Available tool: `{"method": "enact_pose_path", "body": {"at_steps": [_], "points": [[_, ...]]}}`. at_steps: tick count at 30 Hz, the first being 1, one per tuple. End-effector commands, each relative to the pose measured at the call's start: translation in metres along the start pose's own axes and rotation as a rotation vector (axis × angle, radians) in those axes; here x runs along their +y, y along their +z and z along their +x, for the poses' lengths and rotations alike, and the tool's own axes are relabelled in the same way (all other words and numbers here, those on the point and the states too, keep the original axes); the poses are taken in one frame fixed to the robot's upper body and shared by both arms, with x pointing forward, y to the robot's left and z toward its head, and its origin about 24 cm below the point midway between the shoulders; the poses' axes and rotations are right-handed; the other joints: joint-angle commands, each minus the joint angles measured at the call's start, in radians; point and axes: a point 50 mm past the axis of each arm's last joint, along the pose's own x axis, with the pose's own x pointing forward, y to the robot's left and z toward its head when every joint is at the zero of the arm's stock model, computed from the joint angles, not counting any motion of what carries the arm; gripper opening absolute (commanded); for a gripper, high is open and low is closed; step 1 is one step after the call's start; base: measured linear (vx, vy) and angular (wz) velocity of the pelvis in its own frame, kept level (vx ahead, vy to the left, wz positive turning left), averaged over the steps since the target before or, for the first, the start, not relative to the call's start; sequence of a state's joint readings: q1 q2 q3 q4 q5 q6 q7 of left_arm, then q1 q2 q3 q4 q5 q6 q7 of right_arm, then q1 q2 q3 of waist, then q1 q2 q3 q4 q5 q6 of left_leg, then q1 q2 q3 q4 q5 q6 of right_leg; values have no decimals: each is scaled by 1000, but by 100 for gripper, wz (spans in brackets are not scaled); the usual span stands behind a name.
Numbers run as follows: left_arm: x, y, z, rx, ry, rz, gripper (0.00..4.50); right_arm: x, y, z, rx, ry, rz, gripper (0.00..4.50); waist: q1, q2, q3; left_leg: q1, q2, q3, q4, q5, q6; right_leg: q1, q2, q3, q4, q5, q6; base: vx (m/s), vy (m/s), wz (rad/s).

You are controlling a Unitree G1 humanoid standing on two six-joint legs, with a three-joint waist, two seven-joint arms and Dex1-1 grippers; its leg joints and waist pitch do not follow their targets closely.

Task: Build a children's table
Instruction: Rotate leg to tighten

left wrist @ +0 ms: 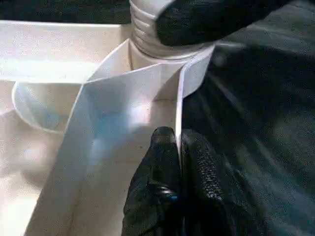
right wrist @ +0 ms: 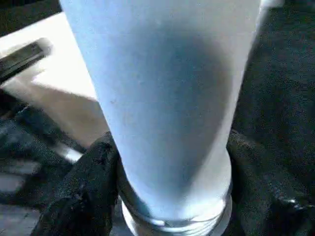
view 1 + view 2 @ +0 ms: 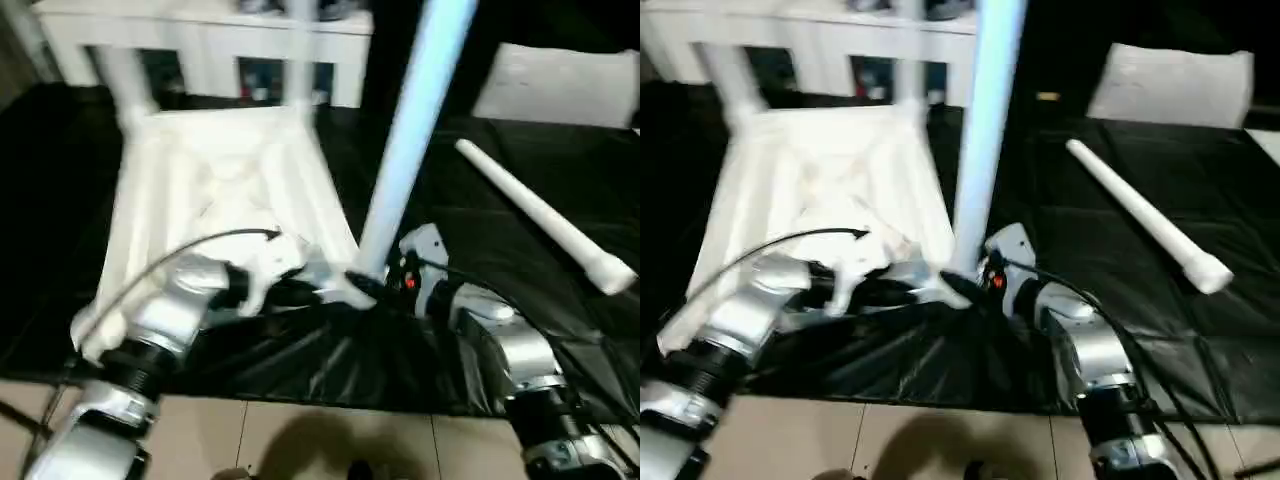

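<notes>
Black sheeting (image 3: 300, 370) lies closest, spread under the upturned tabletop (image 3: 215, 215), ribbed side up. At the tabletop's near right corner an upright leg (image 3: 405, 140) stands in its socket; the right gripper (image 2: 167, 182) has its fingers (image 2: 81, 191) closed around the leg's base. Beside that corner, the left gripper (image 1: 177, 162) pinches the tabletop's thin edge wall, nearly closed. Well right of the tabletop lies a loose leg (image 3: 545, 215).
</notes>
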State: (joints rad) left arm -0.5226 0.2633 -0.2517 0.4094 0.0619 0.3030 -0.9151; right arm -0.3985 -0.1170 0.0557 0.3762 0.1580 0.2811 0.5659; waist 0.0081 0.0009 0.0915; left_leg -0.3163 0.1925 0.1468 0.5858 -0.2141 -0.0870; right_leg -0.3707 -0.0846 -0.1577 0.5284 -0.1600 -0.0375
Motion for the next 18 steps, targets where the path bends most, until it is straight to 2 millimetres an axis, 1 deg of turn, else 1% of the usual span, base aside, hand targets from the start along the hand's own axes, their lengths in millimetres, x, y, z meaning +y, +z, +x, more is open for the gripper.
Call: {"method": "enact_pose_path", "body": {"at_steps": [1,2,3,4,5,6,7,8,9,10,11,12,13,14,15,16,17,18], "points": [[-13,31,22,-129,90,-32,0,39,-17,24,69,74,100,274,-15,-2,-36,6,41,-25,-80,-440,21,29,-75,15,-107,-651,4,0,0,0],[-17,36,27,-134,123,-37,0,40,-16,30,63,14,138,274,-26,6,-34,15,43,-27,-77,-488,24,28,-72,0,-116,-650,18,0,0,0],[-18,39,29,-134,140,-36,0,41,-16,33,60,-8,154,274,-39,2,-35,5,51,-34,-84,-514,21,38,-81,-1,-105,-622,18,0,0,0],[-19,43,31,-135,163,-30,0,43,-15,37,60,-37,174,274,-40,8,-37,1,52,-37,-87,-519,21,43,-83,3,-101,-609,18,0,0,0],[-19,46,33,-134,181,-25,0,45,-14,40,57,-48,178,274,-45,5,-39,2,49,-34,-87,-515,23,36,-86,15,-99,-599,10,0,0,0],[-18,47,33,-131,195,-25,0,47,-13,41,58,-52,177,274,-45,2,-39,4,36,-29,-80,-485,27,29,-91,16,-108,-623,7,0,0,0],[-18,48,33,-130,201,-26,0,48,-13,42,58,-54,177,274,-43,0,-39,-3,30,-25,-77,-438,33,29,-97,21,-110,-639,6,0,0,0],[-18,49,33,-120,210,-20,0,52,-12,44,55,-54,181,274,-41,0,-42,-7,29,-24,-76,-413,36,31,-99,24,-108,-635,4,0,0,0],[-17,48,33,-107,212,-10,0,54,-11,45,50,-47,180,274,-38,0,-44,-14,32,-24,-80,-376,40,32,-98,31,-101,-605,-6,0,0,0],[-17,47,32,-100,216,-7,0,55,-11,45,49,-46,180,274,-36,1,-46,-16,33,-24,-81,-361,42,32,-97,33,-97,-586,-13,0,0,0],[-17,46,32,-92,218,-5,0,56,-11,45,46,-46,178,274,-32,3,-48,-17,37,-21,-82,-339,46,29,-95,39,-92,-550,-30,0,0,0],[-16,44,30,-79,228,-10,0,56,-11,45,40,-50,189,330,-31,1,-48,-21,38,-20,-83,-322,48,29,-94,44,-85,-518,-50,0,0,0],[-15,42,28,-73,233,-12,0,56,-10,45,34,-54,196,330,-30,1,-49,-22,40,-19,-84,-312,49,29,-93,48,-79,-495,-65,0,0,0],[-14,39,25,-65,229,-13,0,53,-9,43,22,-59,200,330,-30,0,-51,-26,40,-19,-84,-301,50,31,-92,51,-74,-480,-71,0,0,0],[-14,38,24,-64,226,-13,0,53,-9,43,19,-61,199,354,-28,-3,-53,-33,39,-18,-84,-278,52,33,-92,57,-67,-459,-79,0,0,0],[-13,33,20,-57,210,-7,0,48,-7,40,-2,-71,190,364,-27,-6,-59,-37,38,-16,-83,-246,58,35,-91,63,-59,-430,-91,0,0,0],[-13,32,18,-55,205,-3,0,46,-6,39,-10,-75,186,364,-25,-7,-60,-38,37,-14,-81,-228,62,34,-91,66,-55,-413,-96,0,0,0],[-12,31,17,-54,200,1,0,45,-5,38,-15,-78,182,377,-24,-9,-60,-39,36,-9,-79,-203,71,30,-88,72,-49,-393,-110,0,0,0]]}}
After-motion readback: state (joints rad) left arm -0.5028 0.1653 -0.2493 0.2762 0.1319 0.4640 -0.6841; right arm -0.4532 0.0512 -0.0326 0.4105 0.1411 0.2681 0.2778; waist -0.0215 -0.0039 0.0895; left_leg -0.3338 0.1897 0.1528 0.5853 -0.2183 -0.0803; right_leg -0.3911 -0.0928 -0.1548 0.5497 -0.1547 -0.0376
